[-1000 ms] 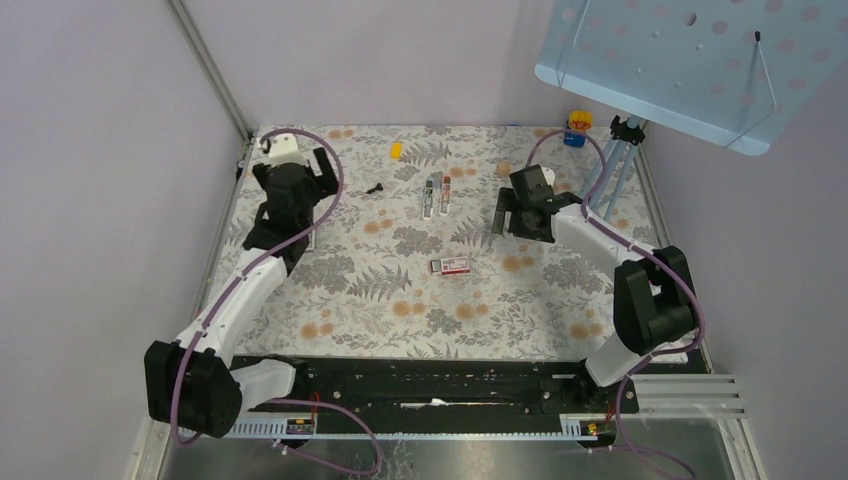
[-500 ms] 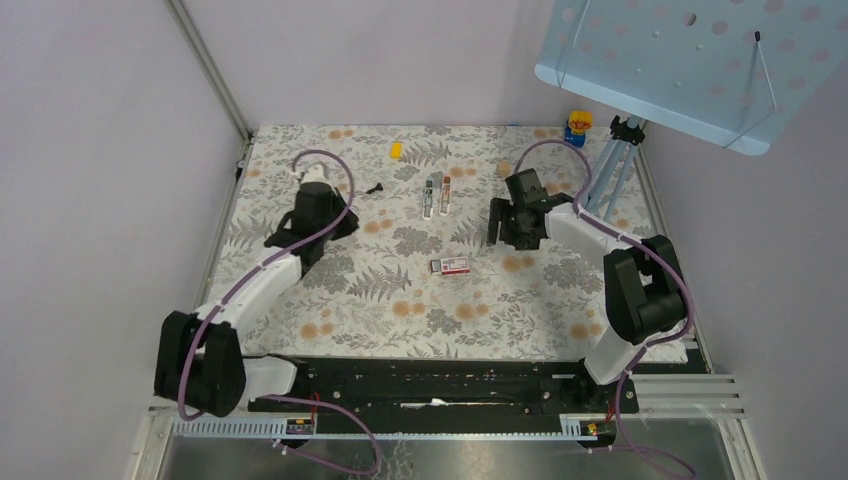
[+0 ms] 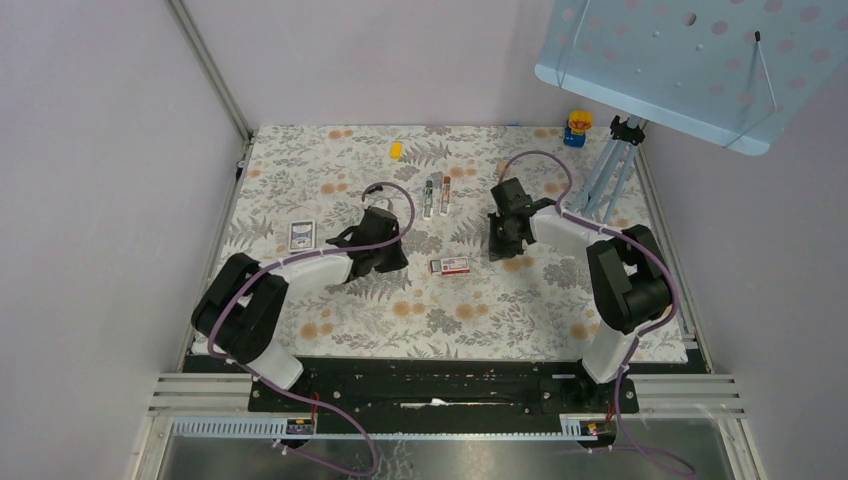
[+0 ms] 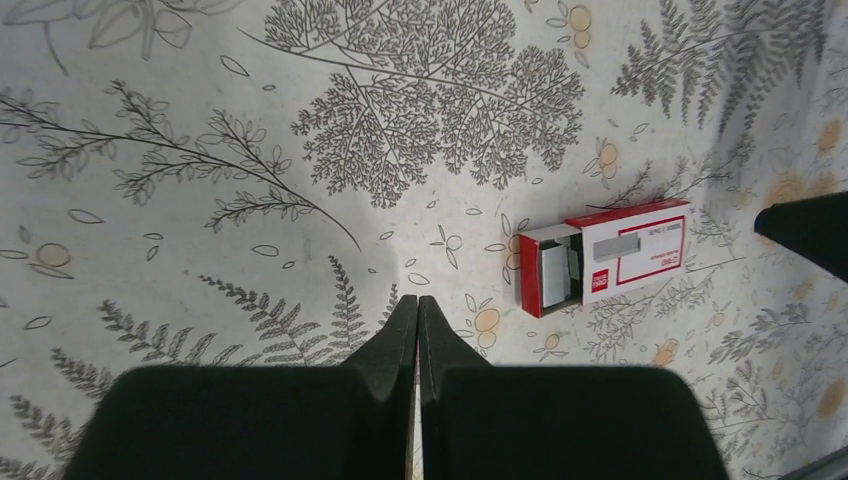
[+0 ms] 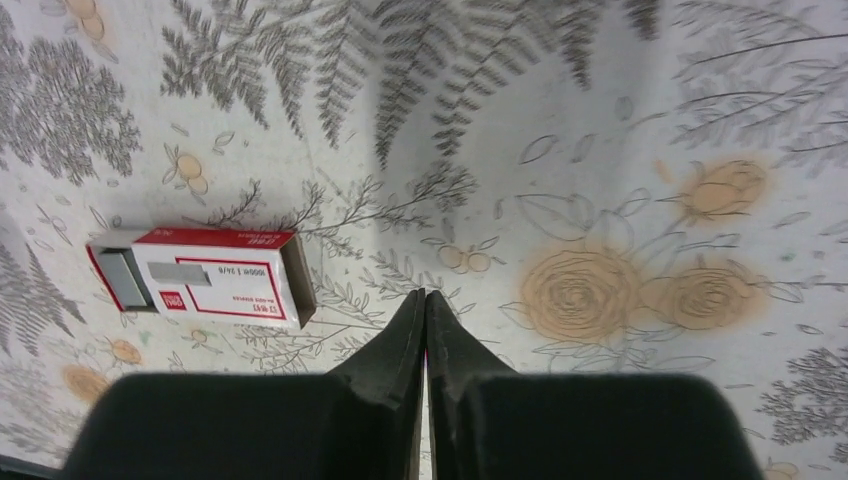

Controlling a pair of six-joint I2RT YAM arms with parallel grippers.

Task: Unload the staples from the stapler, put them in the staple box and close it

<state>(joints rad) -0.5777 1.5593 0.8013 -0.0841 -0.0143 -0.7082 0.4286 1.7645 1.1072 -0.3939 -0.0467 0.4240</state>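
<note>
Two slim capped tubes, like markers, lie side by side at the back middle of the floral cloth; neither wrist view shows them. A red and white staple box (image 3: 450, 265) lies half slid open with grey staples showing at one end (image 4: 555, 275). My left gripper (image 3: 392, 262) hovers just left of the box, shut and empty (image 4: 418, 298). The right gripper (image 3: 500, 248) hangs just right of the box (image 5: 205, 275), its fingers pressed together over bare cloth (image 5: 425, 293).
A small blue and white card (image 3: 302, 235) lies at the left. Further back are a tiny black piece (image 3: 375, 188) and a yellow block (image 3: 396, 150). A yellow and blue toy (image 3: 578, 127) and a tripod (image 3: 610, 170) stand at the back right.
My left arm swung from the far left to the middle and its gripper closed, uncovering the card. The right gripper shifted left toward the staple box and closed too.
</note>
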